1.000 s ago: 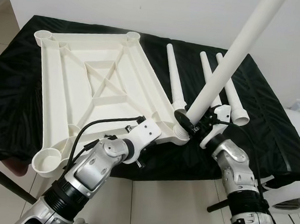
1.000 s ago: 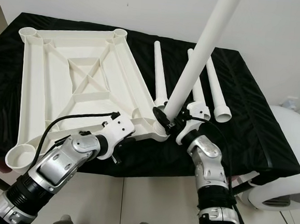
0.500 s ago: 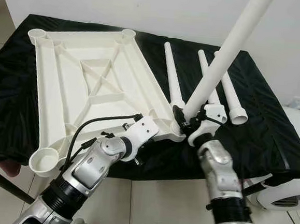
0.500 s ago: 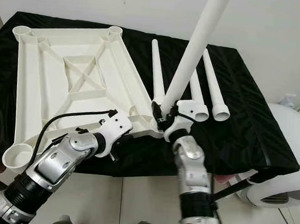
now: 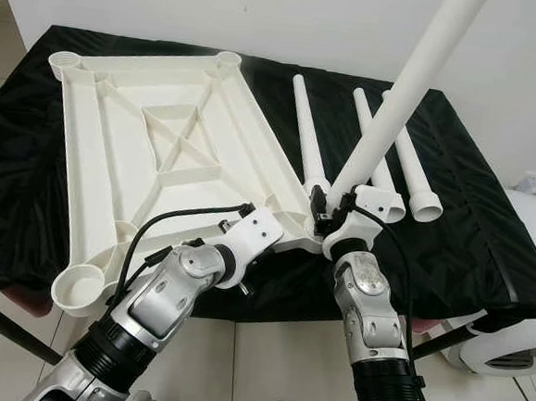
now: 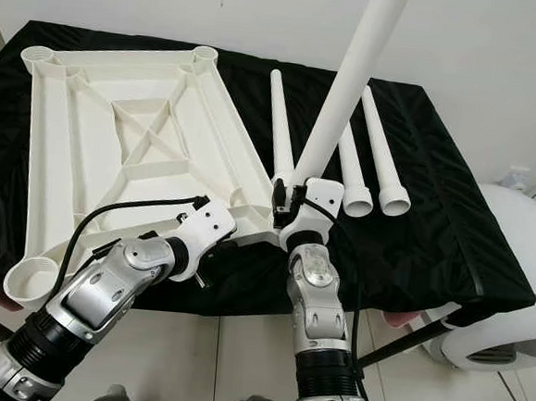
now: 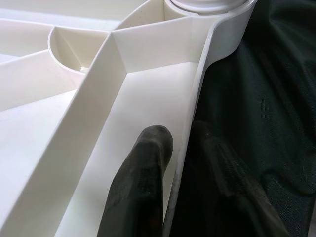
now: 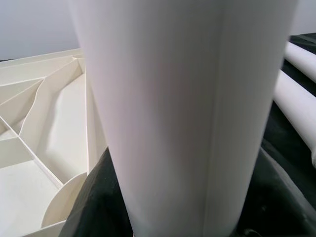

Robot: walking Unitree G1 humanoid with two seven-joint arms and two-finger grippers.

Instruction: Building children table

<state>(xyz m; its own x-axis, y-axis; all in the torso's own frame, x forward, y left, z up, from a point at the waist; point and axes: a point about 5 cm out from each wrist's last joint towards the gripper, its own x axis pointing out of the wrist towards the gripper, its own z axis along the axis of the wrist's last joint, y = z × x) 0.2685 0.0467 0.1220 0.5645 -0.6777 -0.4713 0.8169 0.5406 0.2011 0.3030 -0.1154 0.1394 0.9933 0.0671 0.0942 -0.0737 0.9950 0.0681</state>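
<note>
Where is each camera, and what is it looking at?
Left eye view: on the head, looking down at the white tabletop on the black cloth, both arms showing.
Right eye view: beside it, same scene.
Left wrist view: along the left claw, fingers pinching the tabletop's rim.
Right wrist view: along the right claw, up close on the table leg it grips.
Shared: tabletop.

No readable text anywhere here: no labels, brands, numbers or signs on any surface in either eye view or either wrist view.
</note>
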